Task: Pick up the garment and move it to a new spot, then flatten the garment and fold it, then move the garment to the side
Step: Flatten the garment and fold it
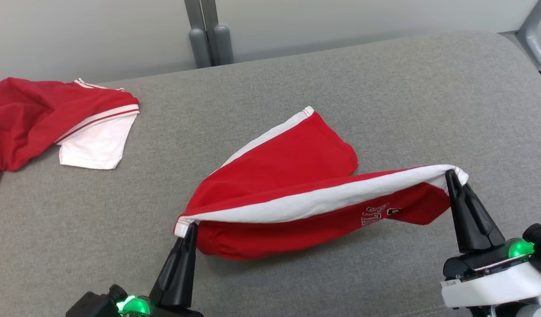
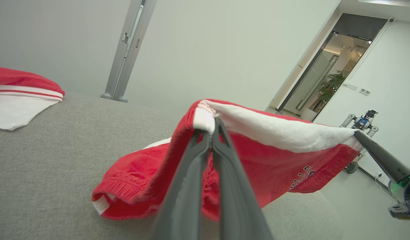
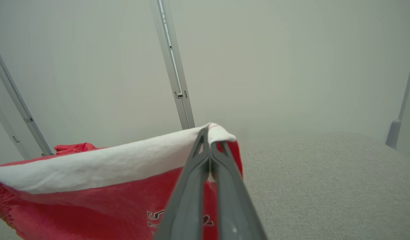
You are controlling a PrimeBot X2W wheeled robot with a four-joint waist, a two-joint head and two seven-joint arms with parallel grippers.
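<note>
The garment is a red pair of shorts with a white side band and dark lettering, stretched between my two grippers above the grey surface. My left gripper is shut on its white-edged corner at the lower left. My right gripper is shut on the opposite white corner at the right. The far part of the garment rests on the surface while the held edge runs nearly straight between the grips. In the left wrist view my left gripper pinches the garment. In the right wrist view my right gripper pinches the garment.
A second red and white piece of clothing lies bunched at the far left of the grey padded table. Grey posts stand behind the table's far edge. Another robot stands on the floor beyond the table.
</note>
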